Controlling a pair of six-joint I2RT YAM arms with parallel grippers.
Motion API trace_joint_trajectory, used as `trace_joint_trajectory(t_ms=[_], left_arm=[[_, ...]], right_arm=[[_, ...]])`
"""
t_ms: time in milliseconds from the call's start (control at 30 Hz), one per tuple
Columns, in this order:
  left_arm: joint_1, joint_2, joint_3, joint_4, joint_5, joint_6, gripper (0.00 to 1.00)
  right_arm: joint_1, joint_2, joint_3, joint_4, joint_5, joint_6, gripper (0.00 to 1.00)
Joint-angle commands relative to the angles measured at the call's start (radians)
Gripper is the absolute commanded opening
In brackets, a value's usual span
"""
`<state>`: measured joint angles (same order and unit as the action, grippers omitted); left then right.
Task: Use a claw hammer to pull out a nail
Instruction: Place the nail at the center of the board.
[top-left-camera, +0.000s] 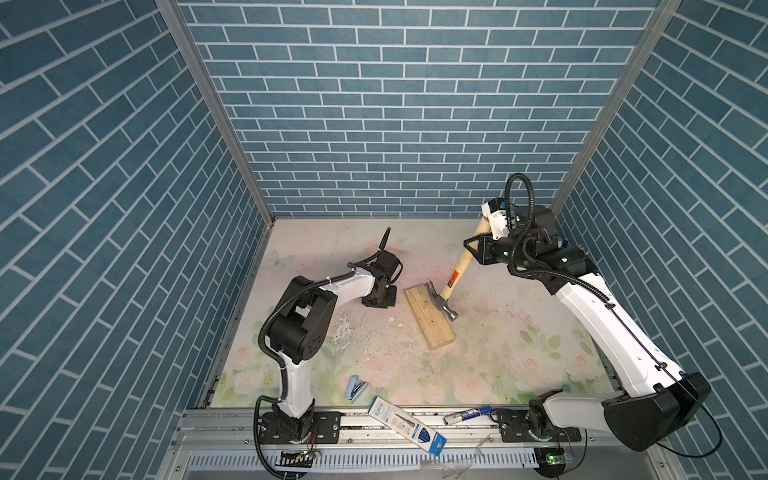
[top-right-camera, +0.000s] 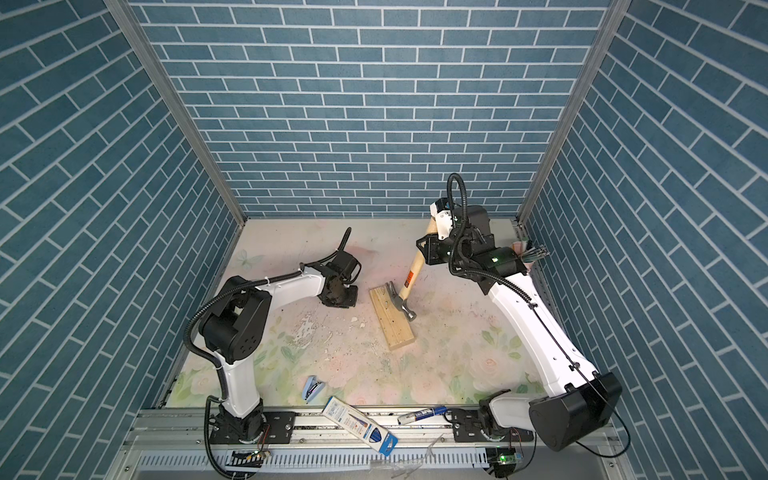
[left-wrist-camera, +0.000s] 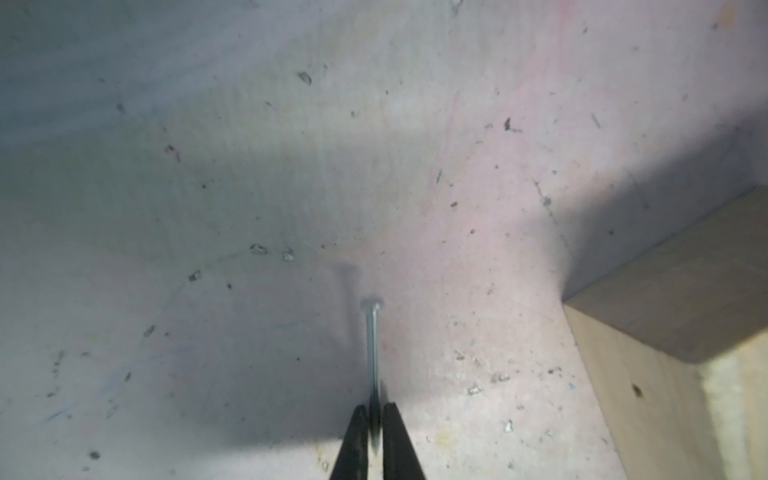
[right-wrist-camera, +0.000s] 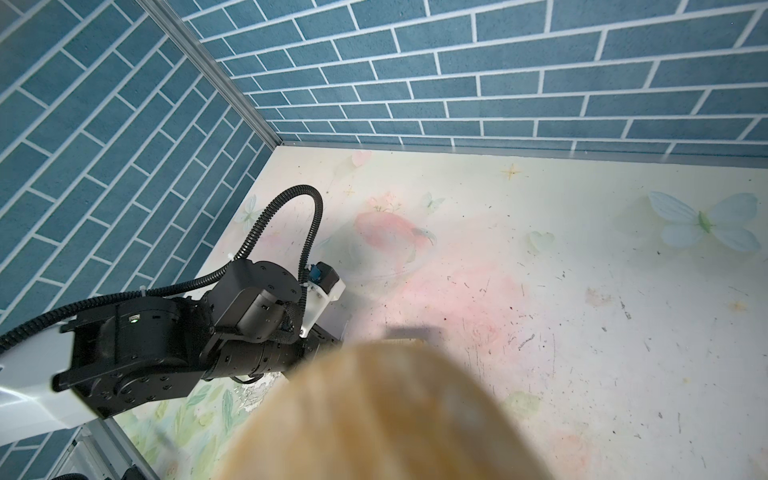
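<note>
The claw hammer leans over the table, its grey head resting on a pale wooden block. Its wooden handle rises toward the back right. In both top views my right gripper is shut on the upper handle. The blurred handle end fills the right wrist view and hides the jaws. My left gripper hangs low over the table just left of the block. It is just opening around the pointed end of a thin steel nail, whose head points away from the fingers.
A blue stapler, a blue-and-white pen box and a marker lie near the front rail. A cup of pens stands by the right wall. Blue brick walls close in three sides. White flakes litter the table's middle.
</note>
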<state>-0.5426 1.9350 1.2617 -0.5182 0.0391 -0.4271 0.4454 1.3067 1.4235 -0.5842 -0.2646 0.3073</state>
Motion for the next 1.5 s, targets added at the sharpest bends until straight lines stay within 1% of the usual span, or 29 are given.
trace_joint_trajectory(t_ms=[0,100,467,700,867,933,1033,1167,1233,1367,1467], left_arm=[[0.009,0.019,0.011,-0.023,-0.011,-0.024,0.15],[0.008,0.018,0.008,-0.02,-0.006,-0.028,0.17],[0.01,-0.013,0.003,-0.008,0.026,-0.044,0.17],[0.01,-0.054,0.014,-0.021,0.03,-0.045,0.21],[0.009,-0.086,0.028,-0.034,0.031,-0.043,0.25],[0.009,-0.098,0.032,-0.037,0.038,-0.045,0.25],[0.009,-0.115,0.032,-0.03,0.066,-0.055,0.26],[0.004,-0.14,0.009,0.013,0.145,-0.081,0.26],[-0.004,-0.155,-0.006,0.034,0.18,-0.098,0.29],[-0.03,-0.184,-0.042,0.062,0.234,-0.127,0.4],[-0.044,-0.205,-0.084,0.094,0.26,-0.152,0.45]], right_arm=[[0.007,-0.06,0.011,0.08,-0.016,0.031,0.0],[0.007,-0.061,0.008,0.08,-0.016,0.03,0.0],[0.006,-0.071,0.006,0.075,-0.011,0.03,0.0],[0.009,-0.078,0.006,0.061,0.0,0.012,0.0],[0.021,-0.084,0.01,0.038,0.027,-0.021,0.0],[0.027,-0.086,0.013,0.025,0.035,-0.036,0.0],[0.045,-0.086,0.023,-0.003,0.062,-0.063,0.0],[0.072,-0.087,0.03,-0.035,0.106,-0.092,0.0],[0.082,-0.089,0.03,-0.047,0.124,-0.104,0.0],[0.093,-0.093,0.03,-0.063,0.142,-0.112,0.0],[0.104,-0.098,0.031,-0.075,0.139,-0.119,0.0]])
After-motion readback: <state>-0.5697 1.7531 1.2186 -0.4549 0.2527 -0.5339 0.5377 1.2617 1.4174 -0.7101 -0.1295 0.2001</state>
